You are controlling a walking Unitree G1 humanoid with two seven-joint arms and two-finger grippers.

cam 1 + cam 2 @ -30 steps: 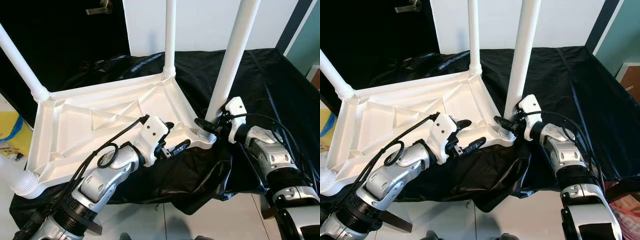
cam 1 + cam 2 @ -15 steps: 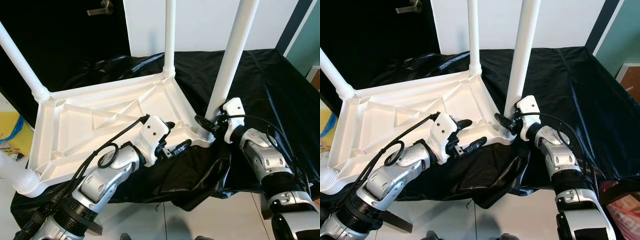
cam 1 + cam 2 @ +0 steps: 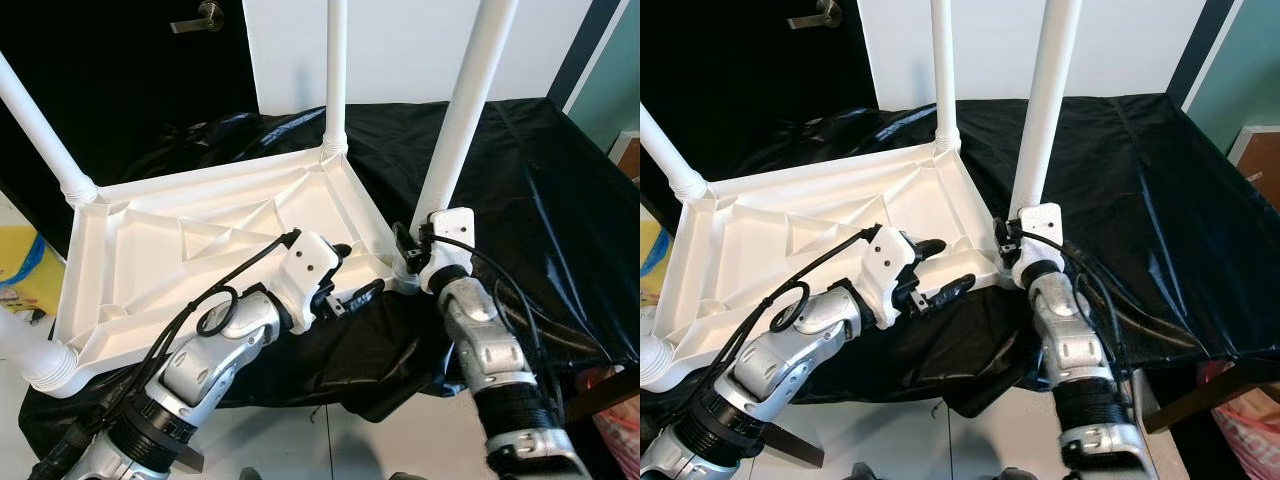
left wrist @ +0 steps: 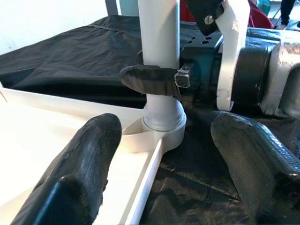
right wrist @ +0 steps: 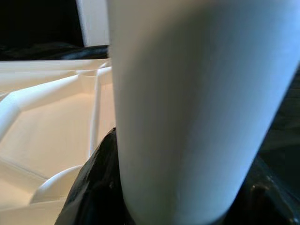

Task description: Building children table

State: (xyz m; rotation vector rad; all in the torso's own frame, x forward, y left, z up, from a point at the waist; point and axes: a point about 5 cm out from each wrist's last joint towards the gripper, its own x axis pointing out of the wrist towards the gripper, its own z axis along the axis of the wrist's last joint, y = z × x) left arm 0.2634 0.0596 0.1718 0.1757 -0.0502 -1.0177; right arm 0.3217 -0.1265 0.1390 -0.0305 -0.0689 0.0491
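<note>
The tabletop [image 3: 200, 260] is lying upside down across the centre and left of the head view, on a black cloth [image 3: 520, 190], with four white legs standing up from its corners. The near-right leg [image 3: 455, 130] is rising through the upper right of the frame from its socket [image 3: 405, 275] at the tabletop's right corner.

The right gripper [image 3: 408, 250] is pinching this leg just above the socket; in the right wrist view the leg [image 5: 197, 103] is sitting between the black fingers [image 5: 93, 187], and in the left wrist view one finger [image 4: 150, 80] is wrapping across the leg's front.

The left gripper [image 3: 345, 280] is hovering spread at the near rim of the tabletop, just left of the socket, gripping nothing; its two fingers [image 4: 79, 164] are framing the socket in its wrist view.

The leg looks seated, though whether it is fully home I cannot tell. The risk now: the tabletop is not being held, so a twist or push on the leg could slide or tip the tabletop on the slick cloth, or cock the leg in its socket. The near edge is also sitting close to the cloth's front edge, so a shove forward could send it off.
</note>
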